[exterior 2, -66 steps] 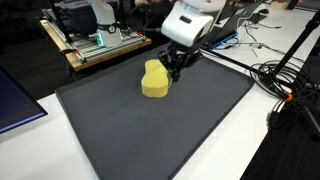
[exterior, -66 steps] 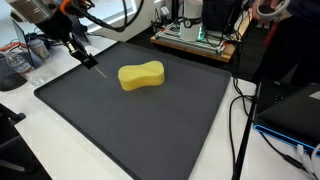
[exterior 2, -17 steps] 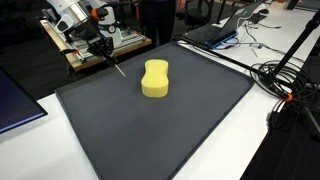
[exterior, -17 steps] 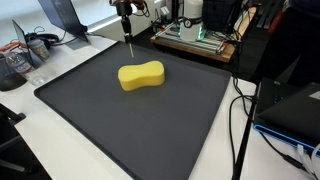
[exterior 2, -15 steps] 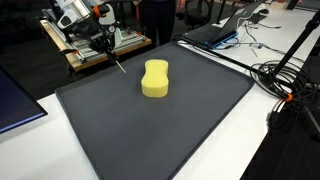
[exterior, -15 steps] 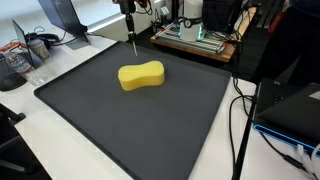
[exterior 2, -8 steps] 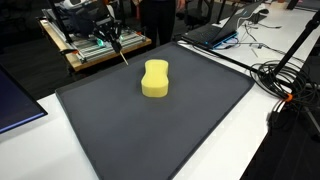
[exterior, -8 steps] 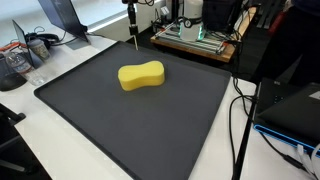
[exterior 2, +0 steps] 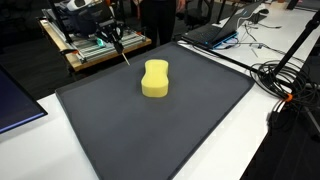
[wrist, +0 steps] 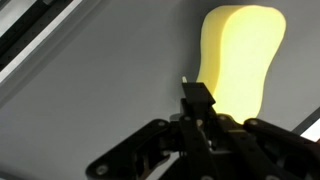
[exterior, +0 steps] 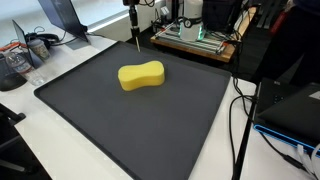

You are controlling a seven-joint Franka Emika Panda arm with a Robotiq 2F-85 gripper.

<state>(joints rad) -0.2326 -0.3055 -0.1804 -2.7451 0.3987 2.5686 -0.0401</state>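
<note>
My gripper [exterior: 132, 18] hangs above the far edge of a dark grey mat [exterior: 120, 130], shut on a thin pen-like stick [exterior: 135, 40] that points down at the mat. In an exterior view the gripper [exterior 2: 114, 37] and stick [exterior 2: 124, 55] sit at the mat's [exterior 2: 150, 135] back left. A yellow peanut-shaped sponge [exterior: 141, 76] lies on the mat a short way from the stick tip, apart from it; it also shows in an exterior view [exterior 2: 155, 79]. In the wrist view the jaws [wrist: 197, 105] are closed round the stick [wrist: 196, 96], with the sponge [wrist: 240, 60] ahead to the right.
A wooden board with electronics [exterior: 195, 40] stands just behind the mat and shows in an exterior view too [exterior 2: 95, 45]. Cables [exterior 2: 285, 80] and a laptop [exterior 2: 215, 30] lie beside the mat. Cables [exterior: 240, 110] hang off one side. Clutter [exterior: 15, 65] sits on the white table.
Over the last second the gripper with the stick has drifted along the mat's far edge toward the wooden board and lowered slightly. The sponge has not moved.
</note>
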